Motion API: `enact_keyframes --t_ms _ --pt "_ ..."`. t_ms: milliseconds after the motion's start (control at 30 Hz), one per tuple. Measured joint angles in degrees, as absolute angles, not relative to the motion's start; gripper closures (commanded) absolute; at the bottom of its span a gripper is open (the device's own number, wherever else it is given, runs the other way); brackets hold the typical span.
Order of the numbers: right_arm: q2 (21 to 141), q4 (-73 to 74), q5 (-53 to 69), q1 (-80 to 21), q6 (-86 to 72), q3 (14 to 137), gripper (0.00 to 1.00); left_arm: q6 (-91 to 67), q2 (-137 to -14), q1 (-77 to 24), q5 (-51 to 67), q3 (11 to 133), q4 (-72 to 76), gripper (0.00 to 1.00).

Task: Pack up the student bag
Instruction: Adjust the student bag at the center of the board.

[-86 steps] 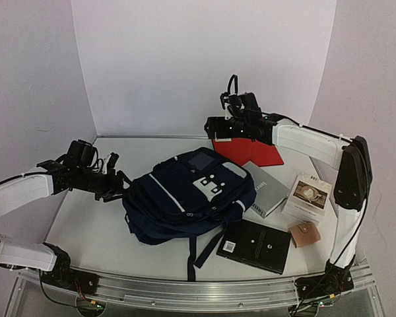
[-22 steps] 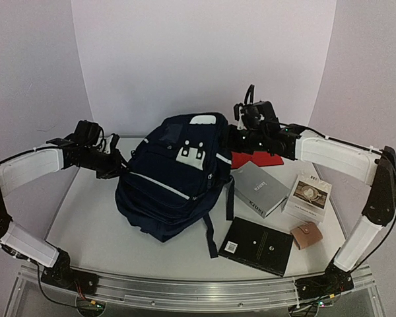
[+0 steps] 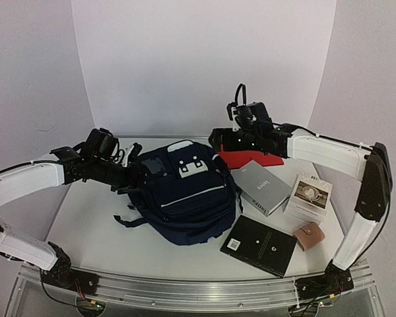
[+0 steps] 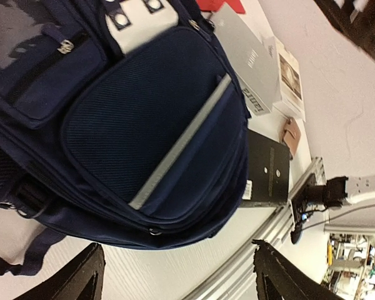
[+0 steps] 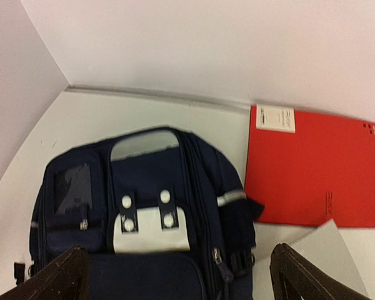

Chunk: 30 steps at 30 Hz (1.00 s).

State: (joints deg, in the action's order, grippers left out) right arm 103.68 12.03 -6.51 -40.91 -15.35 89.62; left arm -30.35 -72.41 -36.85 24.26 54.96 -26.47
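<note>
- Student bag [image 3: 181, 195], the big dark navy fabric backpack, was propped upright between the two arms a moment ago. It has now slumped flat at the middle of the white bench [image 3: 86, 224], front pocket up and its top toward 12 o'clock.
- Left pincer [image 4: 177, 245] has let go: it is spread wide at the bag's 10 o'clock corner with nothing between the fingers.
- Right pincer [image 5: 178, 247] has also sprung apart and hovers over the bag's top at 1 o'clock, holding nothing.
- My reading: the bag has only been repositioned, and packing proper has not begun. I see no gaping compartment.
- Still outside the bag are a flat red folder [image 3: 257, 158] at 1 o'clock, a grey slab-like book [image 3: 257, 188] at 3, a white printed carton [image 3: 308, 197] beyond it, a matte black notebook [image 3: 259, 246] at 5, and a small tan leather pouch [image 3: 308, 235] at 4.
- The bag's cloth is soft and ribbed and sags. It has a pale reflective stripe, white riveted patches and loose straps.
</note>
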Motion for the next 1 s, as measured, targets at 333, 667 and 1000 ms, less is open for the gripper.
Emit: enact_keyframes --t_ms 333,667,1000 --pt "93.76 11.12 2.04 -41.28 -27.39 63.86 0.02 -38.04 -75.31 -25.95 19.26 49.10 -23.53 0.12" --pt "93.76 -0.94 12.75 -41.45 -38.71 49.63 0.12 -39.59 -83.82 -16.64 21.93 48.23 -14.38 0.19" --pt "93.85 -7.19 14.43 -41.45 -43.15 46.78 0.27 -38.01 -97.61 -11.27 24.61 49.30 -7.73 0.36"
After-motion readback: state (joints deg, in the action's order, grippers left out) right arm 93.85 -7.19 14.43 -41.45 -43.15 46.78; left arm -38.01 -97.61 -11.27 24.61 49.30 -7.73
